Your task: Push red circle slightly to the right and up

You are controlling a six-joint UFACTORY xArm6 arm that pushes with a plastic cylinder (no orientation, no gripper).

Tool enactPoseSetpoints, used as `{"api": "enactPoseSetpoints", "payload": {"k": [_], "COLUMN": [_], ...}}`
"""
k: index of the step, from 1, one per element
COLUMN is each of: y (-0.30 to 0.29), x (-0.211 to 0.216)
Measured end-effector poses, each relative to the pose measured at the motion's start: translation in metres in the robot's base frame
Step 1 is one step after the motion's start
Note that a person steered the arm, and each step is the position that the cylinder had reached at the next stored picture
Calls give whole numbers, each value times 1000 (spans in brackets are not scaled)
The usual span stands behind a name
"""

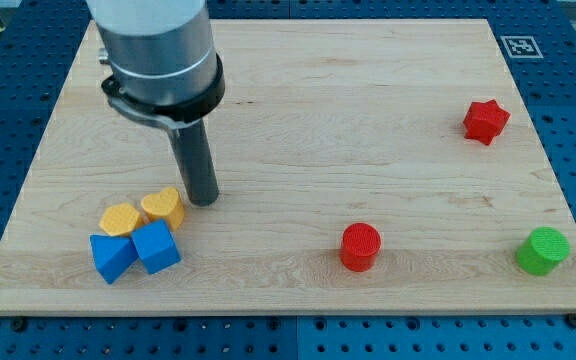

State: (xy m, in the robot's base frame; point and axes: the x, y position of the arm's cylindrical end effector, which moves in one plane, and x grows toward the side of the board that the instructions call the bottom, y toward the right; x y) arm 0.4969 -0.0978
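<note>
No fingers, bare rod only: my tip (pixel 204 200) touches yellow heart (pixel 164 208), holds nothing. Red circle (pixel 360 246) at board's 5 o'clock, well apart. Looks light, rigid, slippery; I'd push at its 7 o'clock edge.

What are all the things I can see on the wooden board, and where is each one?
Wooden board: one, light wood, fills most of the view.
Red star-shaped block: one, red, the view's upper right.
Red circle block: one, red, bottom centre-right.
Green round block: one, green, bottom right.
Yellow blocks: two, yellow, lower left, side by side.
Blue blocks: two, blue, just below the yellow ones.
Black-and-white marker tag: one, top right corner.
My tip: one dark rod, just right of the yellow blocks, far left of the red circle.
</note>
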Motion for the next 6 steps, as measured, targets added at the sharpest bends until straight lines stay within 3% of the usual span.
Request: {"api": "enactPoseSetpoints", "payload": {"k": [1, 3, 6], "y": [0, 63, 71], "x": [-17, -17, 77]}}
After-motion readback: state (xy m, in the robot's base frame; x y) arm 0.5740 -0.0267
